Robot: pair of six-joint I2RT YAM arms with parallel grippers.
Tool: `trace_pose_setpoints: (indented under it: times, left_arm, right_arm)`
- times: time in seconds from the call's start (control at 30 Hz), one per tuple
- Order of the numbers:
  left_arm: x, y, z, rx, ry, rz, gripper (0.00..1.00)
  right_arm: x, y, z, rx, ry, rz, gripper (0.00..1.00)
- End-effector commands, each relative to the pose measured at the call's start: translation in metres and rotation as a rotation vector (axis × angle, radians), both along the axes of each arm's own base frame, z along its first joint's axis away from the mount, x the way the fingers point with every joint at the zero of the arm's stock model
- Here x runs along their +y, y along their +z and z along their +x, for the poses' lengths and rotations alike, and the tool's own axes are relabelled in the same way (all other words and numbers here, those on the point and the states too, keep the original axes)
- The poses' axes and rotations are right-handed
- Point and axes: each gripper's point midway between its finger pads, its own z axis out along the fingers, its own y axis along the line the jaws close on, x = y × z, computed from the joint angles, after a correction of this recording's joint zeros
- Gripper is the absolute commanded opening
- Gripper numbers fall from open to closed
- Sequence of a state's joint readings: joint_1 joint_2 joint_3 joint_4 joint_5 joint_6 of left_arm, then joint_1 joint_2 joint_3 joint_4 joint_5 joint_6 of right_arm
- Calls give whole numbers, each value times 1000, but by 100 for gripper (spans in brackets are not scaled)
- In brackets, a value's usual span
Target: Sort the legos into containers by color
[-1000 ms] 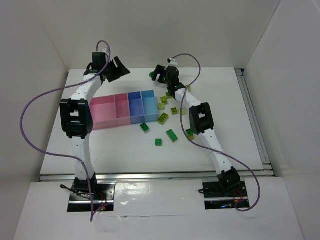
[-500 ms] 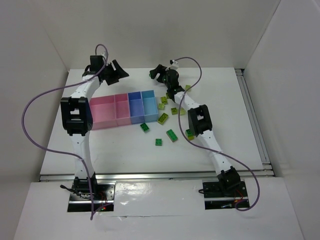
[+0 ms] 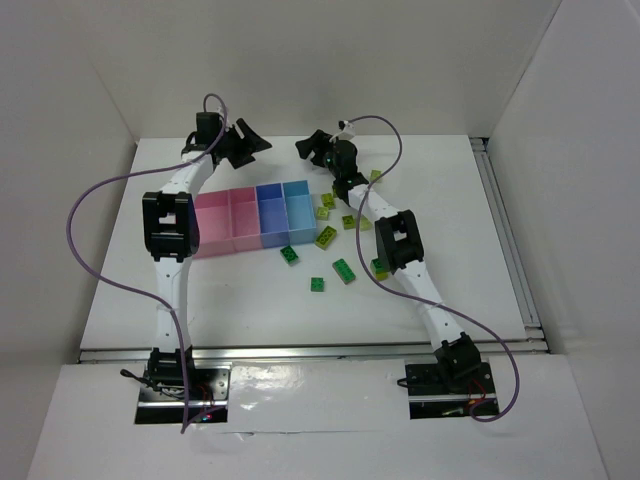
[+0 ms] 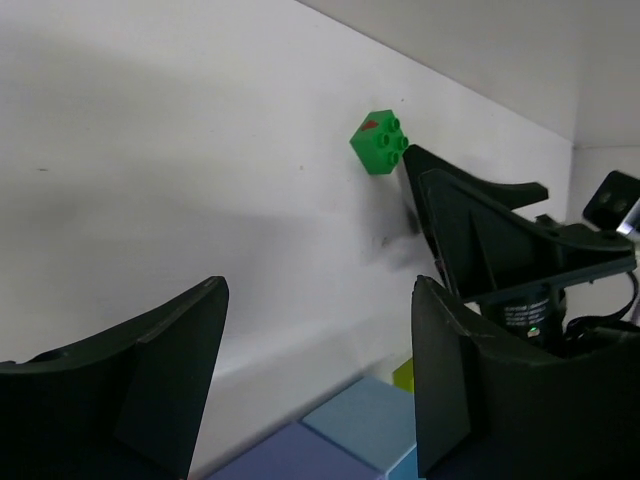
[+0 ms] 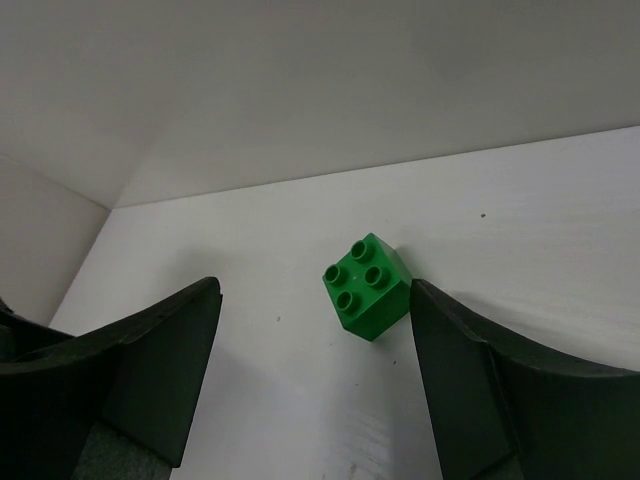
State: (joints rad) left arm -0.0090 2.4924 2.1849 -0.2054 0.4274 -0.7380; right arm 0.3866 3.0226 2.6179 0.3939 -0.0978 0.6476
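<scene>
A dark green lego lies on the white table at the back, between the open fingers of my right gripper, closer to the right finger. In the top view my right gripper is behind the containers. My left gripper is open and empty, just left of it; its wrist view shows the same green lego ahead. The containers are a joined row: two pink bins, a darker blue one and a light blue one. Several yellow-green legos and dark green legos lie to the right of the row.
White walls enclose the table at the back and on both sides. My right arm's links reach over the scattered legos. My right gripper's fingers show close ahead in the left wrist view.
My left arm has swung right along the back wall toward the green lego. My right gripper has shifted slightly left and stays open around that lego.
</scene>
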Motion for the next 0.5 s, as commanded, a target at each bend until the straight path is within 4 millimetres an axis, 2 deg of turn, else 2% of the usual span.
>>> trace_pose_setpoints:
  times: [0.0, 0.17, 0.23, 0.27, 0.33, 0.43, 0.47]
  left_arm:
    - [-17, 17, 12, -36, -6, -115, 77]
    - [-17, 10, 15, -35, 16, -137, 77]
    - [-17, 9, 17, -36, 16, -137, 77]
    - [-16, 7, 17, -28, 25, -132, 77]
    - [-16, 7, 17, -28, 25, -132, 77]
    - [-15, 6, 18, -28, 33, -128, 77]
    - [-15, 6, 18, -28, 33, -128, 77]
  right_arm:
    - [7, 17, -1, -63, 31, 64, 83]
    - [13, 11, -9, -55, 113, 70, 82]
    - [17, 19, -14, -60, 148, 59, 80]
    - [19, 8, -17, -34, 162, 51, 79]
    - [23, 20, -22, -50, 203, 32, 78]
    - [23, 14, -28, -31, 232, -36, 73]
    - [24, 24, -28, -44, 232, -32, 73]
